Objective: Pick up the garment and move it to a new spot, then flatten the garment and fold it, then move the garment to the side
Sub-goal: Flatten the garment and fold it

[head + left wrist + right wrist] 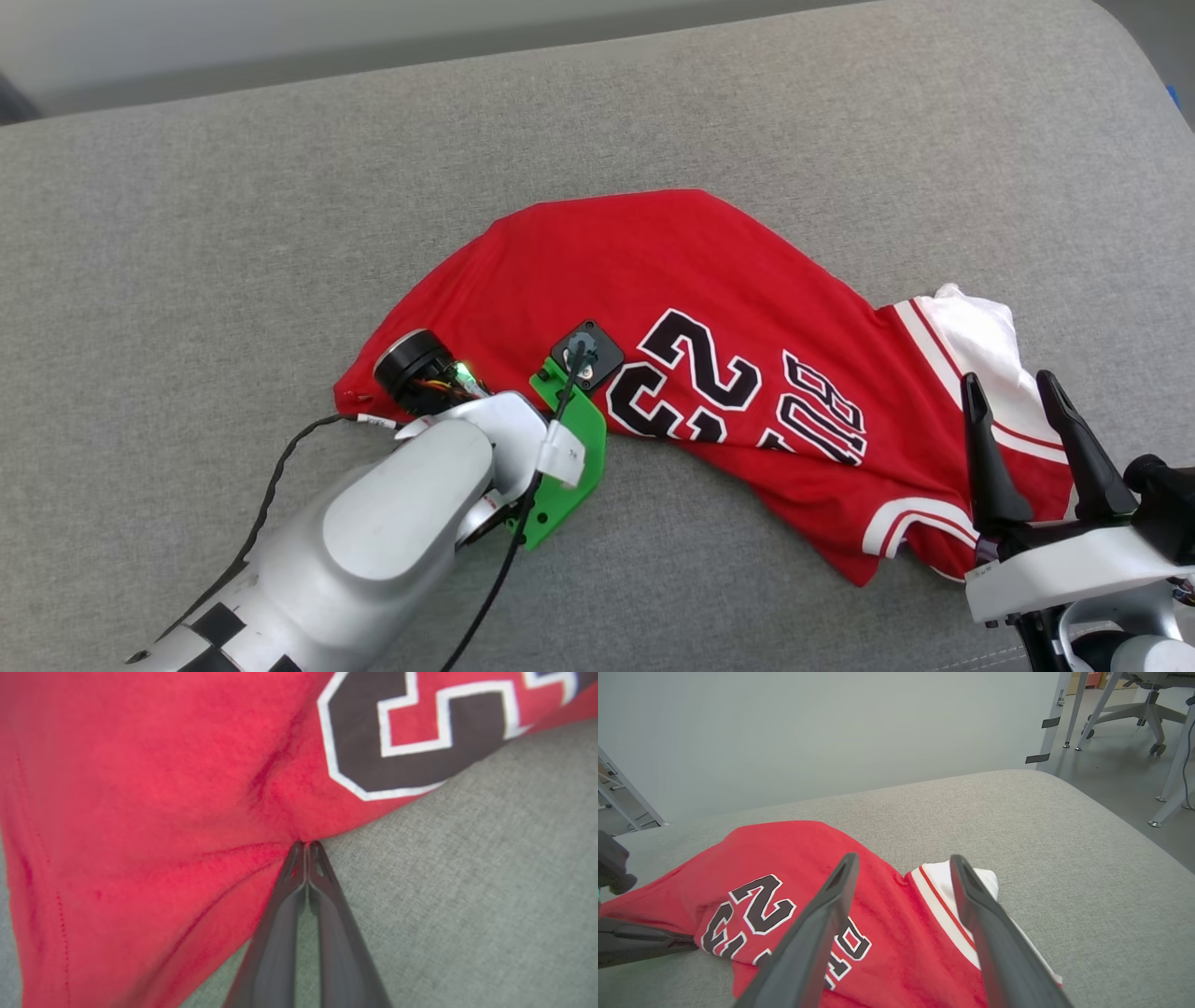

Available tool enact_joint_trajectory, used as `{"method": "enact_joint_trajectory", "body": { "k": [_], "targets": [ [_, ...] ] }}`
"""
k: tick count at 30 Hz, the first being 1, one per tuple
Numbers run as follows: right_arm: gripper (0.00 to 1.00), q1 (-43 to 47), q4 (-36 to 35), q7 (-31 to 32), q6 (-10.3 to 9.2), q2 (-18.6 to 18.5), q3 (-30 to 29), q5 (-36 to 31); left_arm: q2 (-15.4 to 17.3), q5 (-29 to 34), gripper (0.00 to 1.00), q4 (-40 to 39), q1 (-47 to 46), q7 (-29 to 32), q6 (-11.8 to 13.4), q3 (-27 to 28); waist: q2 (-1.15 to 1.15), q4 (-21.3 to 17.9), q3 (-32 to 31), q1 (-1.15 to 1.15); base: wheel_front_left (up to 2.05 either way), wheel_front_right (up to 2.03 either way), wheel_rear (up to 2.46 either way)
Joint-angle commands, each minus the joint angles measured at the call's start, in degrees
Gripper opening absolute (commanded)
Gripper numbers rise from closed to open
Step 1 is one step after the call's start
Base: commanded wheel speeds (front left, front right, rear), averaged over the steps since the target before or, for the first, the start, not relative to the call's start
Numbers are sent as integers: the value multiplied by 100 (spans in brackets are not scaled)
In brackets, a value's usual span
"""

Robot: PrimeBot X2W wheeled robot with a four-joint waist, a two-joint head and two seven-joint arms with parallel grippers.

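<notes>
The garment (653,280), a red jersey with black white-outlined "23" and lettering and a white striped sleeve (971,336), lies crumpled on the grey cushion. In the left wrist view my left gripper (306,845) is shut on the garment's (140,788) lower edge, just left of the numeral, and creases run out from the pinch. In the head view that arm's wrist (467,401) covers its fingers. My right gripper (1010,385) stands open above the sleeve end, nothing between its fingers (822,914). The garment (784,858) lies under and ahead of it.
The grey padded surface (233,233) stretches wide to the left and back, its rounded far edge (560,56) near a pale wall. Off its right side stand metal table legs (1052,718) and an office chair base (1148,714) on the floor.
</notes>
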Motion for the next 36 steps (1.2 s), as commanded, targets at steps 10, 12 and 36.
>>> {"method": "enact_joint_trajectory", "body": {
  "k": [10, 12, 36],
  "targets": [
    [100, -3, 83, -23, -3, -4, -110, 127, 299, -158, 0, -108, 77, -904, 61, 91, 0, 340, -413, -1, 0, 0, 0],
    [100, 46, 80, -8, -3, -4, -155, 129, 411, -153, 0, -348, 89, -1012, 148, 170, 0, 443, -507, -1, 0, 0, 0],
    [100, 268, -204, 280, -3, -4, -469, 66, 2102, -774, 0, -2573, 610, -292, 1784, 1578, 0, 1239, -559, -1, 0, 0, 0]
  ]
}}
